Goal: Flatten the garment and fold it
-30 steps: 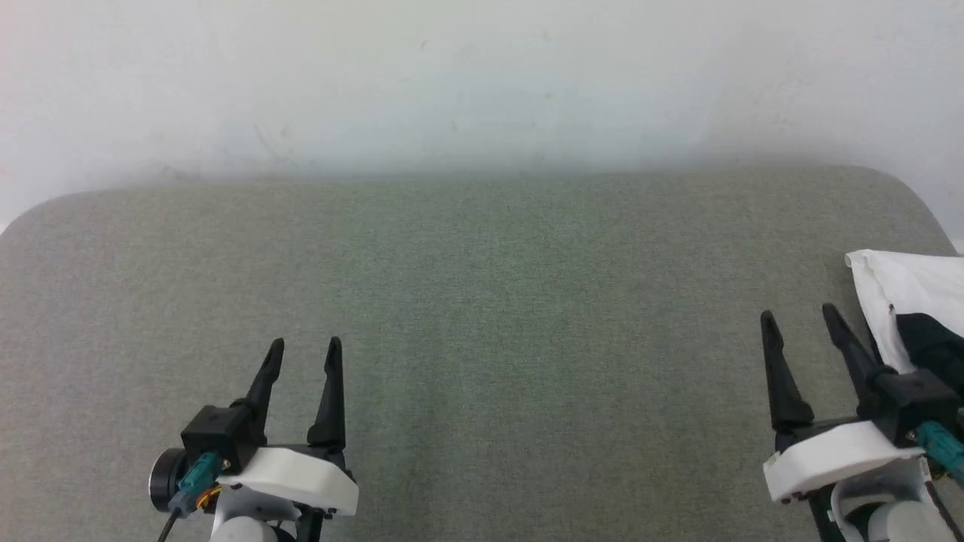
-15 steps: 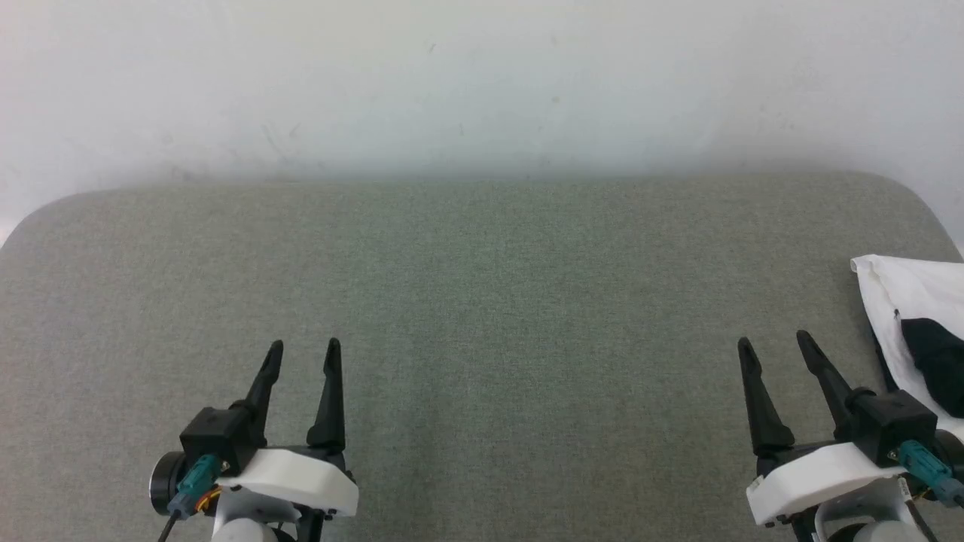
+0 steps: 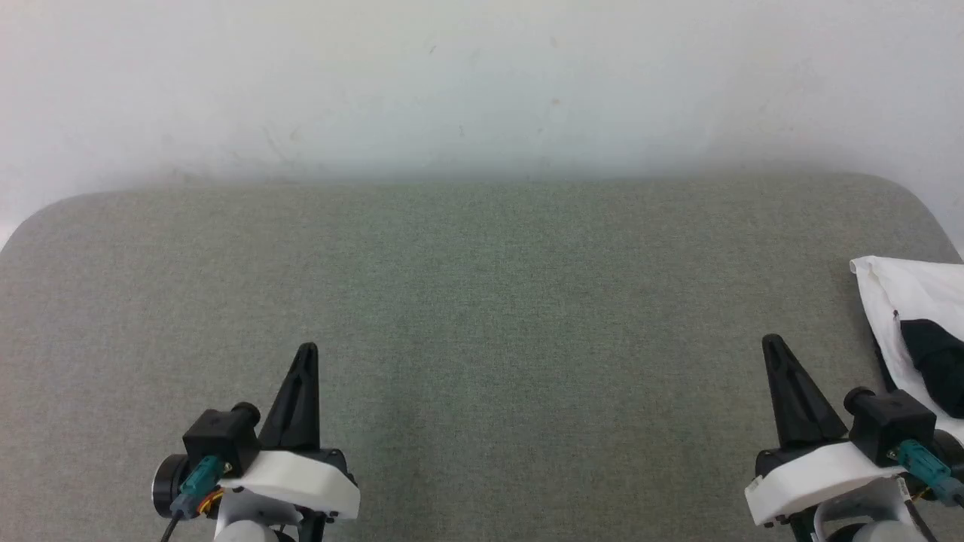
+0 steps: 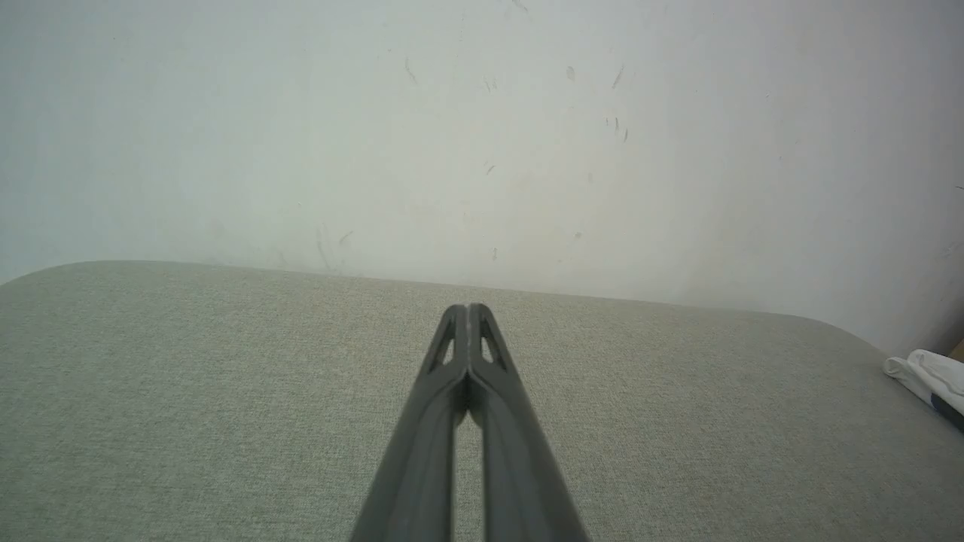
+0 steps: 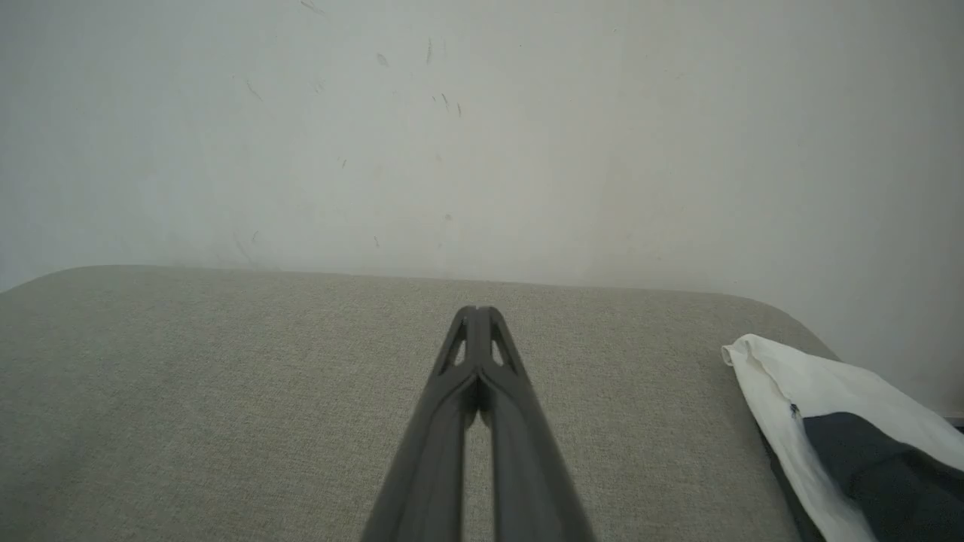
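Observation:
The garment [image 3: 907,297], white with a black sleeve part, lies bunched at the right edge of the grey-green padded surface [image 3: 482,301]; it also appears as the garment [image 5: 821,406] at the lower right of the right wrist view and as a small white fold [image 4: 926,376] at the far right of the left wrist view. My right gripper [image 3: 772,348] is shut and empty, just left of the garment, not touching it. My left gripper [image 3: 307,352] is shut and empty at the lower left. In the wrist views the left gripper [image 4: 468,309] and right gripper [image 5: 476,310] have tips pressed together.
A pale scuffed wall [image 3: 482,83] rises right behind the padded surface. The surface has rounded far corners, and its right edge runs under the garment.
Both grippers have shut, from open half a second ago. The right gripper drew back and left, off the garment, over the last second. The head view shifted slightly.

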Controlling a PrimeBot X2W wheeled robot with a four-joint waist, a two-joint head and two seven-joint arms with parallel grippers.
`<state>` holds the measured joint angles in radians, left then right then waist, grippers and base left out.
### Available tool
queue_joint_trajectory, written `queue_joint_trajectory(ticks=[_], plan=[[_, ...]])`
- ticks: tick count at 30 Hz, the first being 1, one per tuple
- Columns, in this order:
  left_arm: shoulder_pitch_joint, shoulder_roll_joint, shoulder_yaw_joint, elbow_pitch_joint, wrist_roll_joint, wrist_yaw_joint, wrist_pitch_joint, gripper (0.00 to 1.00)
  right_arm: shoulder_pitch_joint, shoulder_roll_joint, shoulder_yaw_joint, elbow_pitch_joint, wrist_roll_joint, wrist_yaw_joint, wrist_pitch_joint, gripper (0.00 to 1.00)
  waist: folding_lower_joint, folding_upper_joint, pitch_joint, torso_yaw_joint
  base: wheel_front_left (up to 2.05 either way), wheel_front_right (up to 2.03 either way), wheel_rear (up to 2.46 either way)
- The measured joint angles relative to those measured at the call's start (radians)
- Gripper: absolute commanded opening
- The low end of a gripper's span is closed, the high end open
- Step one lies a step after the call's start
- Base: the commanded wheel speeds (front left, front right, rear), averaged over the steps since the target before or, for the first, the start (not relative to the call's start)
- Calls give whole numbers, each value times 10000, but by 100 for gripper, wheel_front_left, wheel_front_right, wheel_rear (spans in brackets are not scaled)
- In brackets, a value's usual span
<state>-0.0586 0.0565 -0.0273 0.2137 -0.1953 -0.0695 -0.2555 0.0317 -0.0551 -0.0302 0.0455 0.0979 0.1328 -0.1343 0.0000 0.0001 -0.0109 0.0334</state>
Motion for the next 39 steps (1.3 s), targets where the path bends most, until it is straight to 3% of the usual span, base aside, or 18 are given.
queue_joint_trajectory(ticks=[39], plan=[[5, -2, 35, -481, 389, 100, 631, 0, -21, 0, 52, -52, -182, 0, 362, 0, 1, -1, 28, -89, 0, 0, 0]])
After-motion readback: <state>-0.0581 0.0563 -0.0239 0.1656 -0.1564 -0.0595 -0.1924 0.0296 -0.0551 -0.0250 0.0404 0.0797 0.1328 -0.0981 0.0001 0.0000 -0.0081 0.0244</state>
